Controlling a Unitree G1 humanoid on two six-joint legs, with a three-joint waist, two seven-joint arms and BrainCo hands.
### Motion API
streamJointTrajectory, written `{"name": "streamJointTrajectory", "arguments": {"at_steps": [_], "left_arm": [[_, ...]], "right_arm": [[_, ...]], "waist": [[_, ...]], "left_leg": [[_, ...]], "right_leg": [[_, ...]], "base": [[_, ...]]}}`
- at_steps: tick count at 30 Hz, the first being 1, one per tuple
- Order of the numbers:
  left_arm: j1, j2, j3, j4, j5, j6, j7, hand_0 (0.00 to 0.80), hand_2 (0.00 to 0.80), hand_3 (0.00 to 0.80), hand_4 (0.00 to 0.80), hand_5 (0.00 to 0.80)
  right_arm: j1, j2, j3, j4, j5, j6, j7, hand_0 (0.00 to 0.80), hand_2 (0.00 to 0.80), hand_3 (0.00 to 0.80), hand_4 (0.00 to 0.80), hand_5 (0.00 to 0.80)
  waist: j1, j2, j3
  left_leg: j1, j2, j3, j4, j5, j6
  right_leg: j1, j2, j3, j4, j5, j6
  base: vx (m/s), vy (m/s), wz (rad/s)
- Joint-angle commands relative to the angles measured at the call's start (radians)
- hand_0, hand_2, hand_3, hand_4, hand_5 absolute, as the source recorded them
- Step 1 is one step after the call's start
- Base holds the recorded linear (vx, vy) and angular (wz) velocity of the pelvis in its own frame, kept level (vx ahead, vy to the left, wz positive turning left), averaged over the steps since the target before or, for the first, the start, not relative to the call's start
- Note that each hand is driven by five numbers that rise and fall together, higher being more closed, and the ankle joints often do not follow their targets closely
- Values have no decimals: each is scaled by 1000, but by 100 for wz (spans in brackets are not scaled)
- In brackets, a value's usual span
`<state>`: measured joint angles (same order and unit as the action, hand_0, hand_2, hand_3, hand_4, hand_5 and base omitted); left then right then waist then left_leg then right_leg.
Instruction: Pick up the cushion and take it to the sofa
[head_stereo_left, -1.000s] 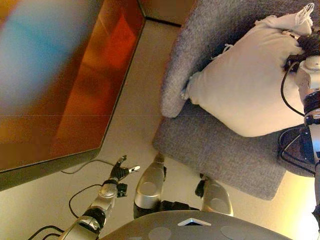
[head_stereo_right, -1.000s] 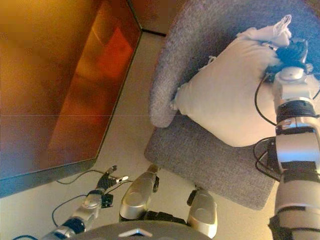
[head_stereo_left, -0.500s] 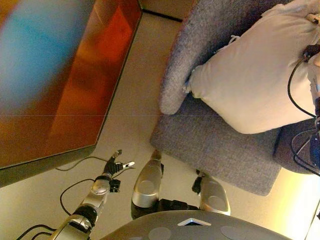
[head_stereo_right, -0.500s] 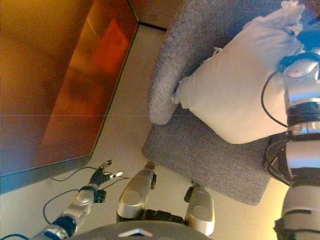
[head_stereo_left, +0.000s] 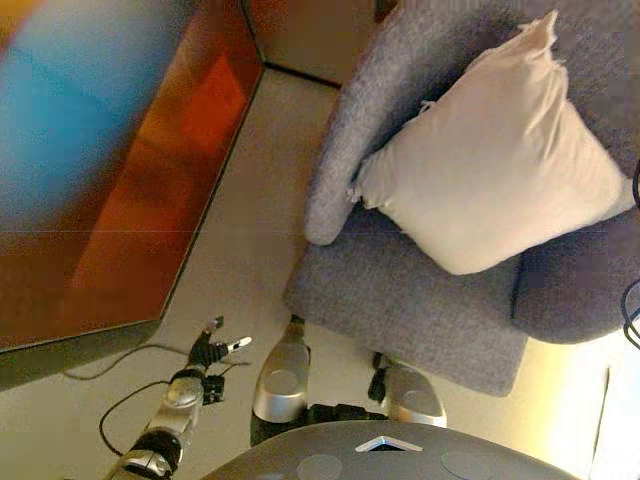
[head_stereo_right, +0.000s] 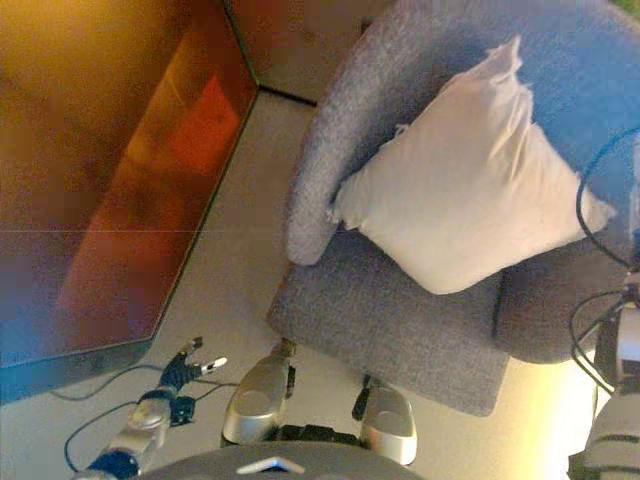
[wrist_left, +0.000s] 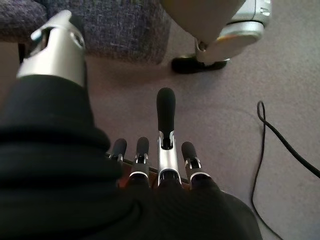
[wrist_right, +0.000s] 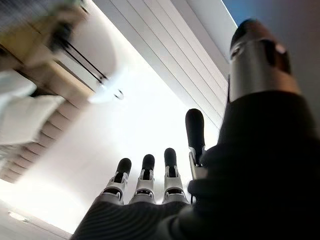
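The cream cushion (head_stereo_left: 490, 170) leans against the backrest of the grey sofa (head_stereo_left: 400, 300), one corner pointing up and nothing holding it. In the eye views only the forearm of my right arm shows, at the right edge. My right hand (wrist_right: 194, 131) appears in its own wrist view, relaxed and empty, aimed slightly up toward bright white slats. Low by the floor at the lower left hangs my left hand (head_stereo_left: 210, 350), fingers loose and empty. Its wrist view has the left hand (wrist_left: 166, 115) over beige carpet with the sofa's front edge (wrist_left: 125, 30) beyond.
A tall orange-brown panel (head_stereo_left: 120, 180) stands along the left. Beige floor (head_stereo_left: 250, 250) runs between it and the sofa's rounded armrest (head_stereo_left: 345, 130). The other armrest (head_stereo_left: 570, 290) bulges at the right, below the cushion.
My right hand has let go of the cushion's top corner and left the eye views. The cushion now rests alone on the sofa. The camera has shifted.
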<state>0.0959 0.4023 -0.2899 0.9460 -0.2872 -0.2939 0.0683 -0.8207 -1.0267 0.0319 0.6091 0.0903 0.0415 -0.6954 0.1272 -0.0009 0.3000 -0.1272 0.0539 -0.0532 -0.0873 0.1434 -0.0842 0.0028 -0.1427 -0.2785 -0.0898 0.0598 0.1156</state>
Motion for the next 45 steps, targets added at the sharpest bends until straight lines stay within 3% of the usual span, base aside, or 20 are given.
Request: {"name": "streamJointTrajectory", "arguments": {"at_steps": [1,6,12,17,19,24,28,34,45], "left_arm": [[57,-8,-7,72,59,-19,3,0,0,0,0,0],[90,-33,34,92,82,-23,7,0,0,0,0,0],[126,-64,91,136,123,0,27,0,0,0,0,0],[119,-71,118,179,135,28,25,0,0,0,0,0],[101,-74,111,202,149,31,28,0,0,0,0,0],[56,-103,90,259,167,38,44,0,0,0,0,0],[35,-139,81,296,182,35,78,0,0,0,0,0],[29,-170,73,320,199,54,87,0,0,0,0,0],[-2,-158,57,333,192,122,73,0,0,0,0,0]], "right_arm": [[94,-91,-8,-67,8,-39,0,0,0,0,0,0],[319,-32,-128,-110,38,-2,50,0,0,0,0,0],[699,226,-216,-148,50,20,156,0,0,0,0,0],[828,437,-115,105,108,14,342,0,0,0,0,0],[846,540,-68,288,171,-13,398,0,0,0,0,0],[843,714,-8,561,268,36,489,0,0,0,0,0],[840,785,29,666,281,119,530,0,0,0,0,0],[837,823,84,719,223,225,596,0,0,0,0,0],[803,799,107,715,185,240,589,0,0,0,0,0]], "waist": [[14,-11,-129],[-10,-24,-161],[-58,-40,-174],[-81,-51,-176],[-81,-49,-179],[-77,-39,-183],[-76,-30,-186],[-67,-21,-195],[-55,-24,-207]], "left_leg": [[106,7,50,0,-170,10],[135,10,62,0,-182,13],[179,11,96,0,-200,23],[218,6,116,0,-209,31],[232,4,116,0,-213,36],[252,-3,109,0,-216,45],[266,-9,103,0,-219,50],[277,-19,87,0,-222,53],[280,-31,71,0,-223,60]], "right_leg": [[-5,-5,47,2,-44,8],[19,0,58,2,-51,6],[49,4,88,2,-53,8],[82,4,94,2,-51,7],[95,5,92,2,-52,6],[119,10,93,4,-59,-5],[132,12,96,6,-65,-11],[148,12,89,6,-74,-16],[153,11,83,11,-77,-14]], "base": [[70,18,3],[31,18,-1],[10,8,-14],[5,-20,-16],[16,-36,-14],[2,-8,-2],[-4,10,0],[-27,41,1],[-29,1,2]]}}
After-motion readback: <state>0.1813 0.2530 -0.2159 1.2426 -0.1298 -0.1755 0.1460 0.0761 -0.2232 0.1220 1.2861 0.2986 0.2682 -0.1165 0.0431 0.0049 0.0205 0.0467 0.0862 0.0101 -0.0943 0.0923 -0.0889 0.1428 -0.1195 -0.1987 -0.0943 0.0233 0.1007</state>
